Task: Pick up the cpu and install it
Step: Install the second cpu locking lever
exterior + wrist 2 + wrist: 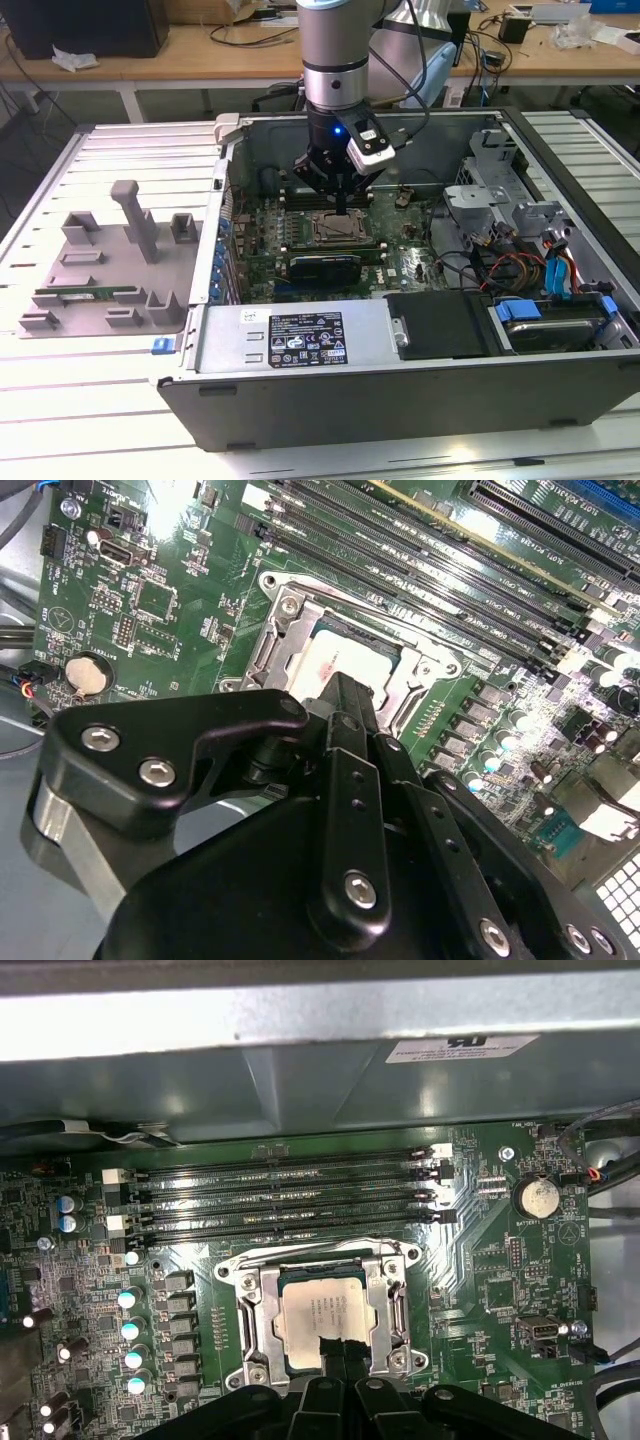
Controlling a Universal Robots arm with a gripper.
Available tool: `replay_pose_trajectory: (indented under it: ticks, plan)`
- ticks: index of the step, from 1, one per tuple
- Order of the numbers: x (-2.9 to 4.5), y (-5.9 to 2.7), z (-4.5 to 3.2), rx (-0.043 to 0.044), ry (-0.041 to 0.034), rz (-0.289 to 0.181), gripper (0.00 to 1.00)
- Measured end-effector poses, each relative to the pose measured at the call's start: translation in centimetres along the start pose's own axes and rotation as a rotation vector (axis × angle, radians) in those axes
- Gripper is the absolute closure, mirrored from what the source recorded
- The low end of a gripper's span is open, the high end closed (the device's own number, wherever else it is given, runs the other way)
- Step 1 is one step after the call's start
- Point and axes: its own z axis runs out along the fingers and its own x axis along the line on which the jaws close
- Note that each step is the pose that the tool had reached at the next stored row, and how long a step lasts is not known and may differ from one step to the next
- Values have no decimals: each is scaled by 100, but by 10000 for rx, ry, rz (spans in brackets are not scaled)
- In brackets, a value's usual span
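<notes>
Claw (341, 210) status: closed. My two fingers are pressed together into one narrow tip, and I see nothing held between them. I hang straight down inside the open case (300, 390), over the middle of the board (400, 265).

Location of the cpu (336, 228): it lies flat inside the socket frame (252, 1310), silver top up and level with the board. In both wrist views my tip (338, 1352) covers one edge of the cpu (318, 1312). I cannot tell whether I am touching it or hovering just above it. The frame is open around the chip, with its metal flanks on either side. The memory slots (290, 1195) run along the far side of the socket, well clear of me.

Step in hand, as I judge it: seating the cpu in the socket.

Procedure notes:
1. Keep the tip vertical. A tilted push could rock the chip on its contacts.
2. Bear only on the metal top (325, 660), never on the frame or the board parts nearby.
3. Use light force. The chip should settle by its own weight if it is square to the frame.
4. Confirm an even gap on all visible sides, judged from the first wrist view.
</notes>
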Motion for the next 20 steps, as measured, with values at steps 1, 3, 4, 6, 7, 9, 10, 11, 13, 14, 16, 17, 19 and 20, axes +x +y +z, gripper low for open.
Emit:
replay_pose_trajectory:
  ticks: [1, 3, 4, 6, 7, 9, 10, 11, 13, 14, 16, 17, 19, 20]
  plan:
    - [0, 0, 0, 0, 0, 0, 89]
    - [0, 0, -1, 1, 0, 0, 89]
    - [0, 0, 0, 0, 0, 0, 89]
    - [0, -1, -1, 1, 0, 0, 89]
    - [-1, -7, -2, 4, 1, -3, 89]
    - [-3, -30, 1, 1, 1, -1, 89]
    - [-5, -56, 2, 2, 0, 0, 89]
    - [-10, -110, 4, 1, 0, -1, 89]
    - [-20, -219, 9, 0, 0, 1, 89]
    - [-22, -243, 10, 1, 0, 0, 89]
    - [-26, -282, 13, -1, -1, 0, 89]
    - [-28, -301, 13, 0, 0, -1, 89]
    - [-36, -389, 17, -1, 0, 0, 89]
    - [-37, -406, 18, 0, 0, 0, 89]
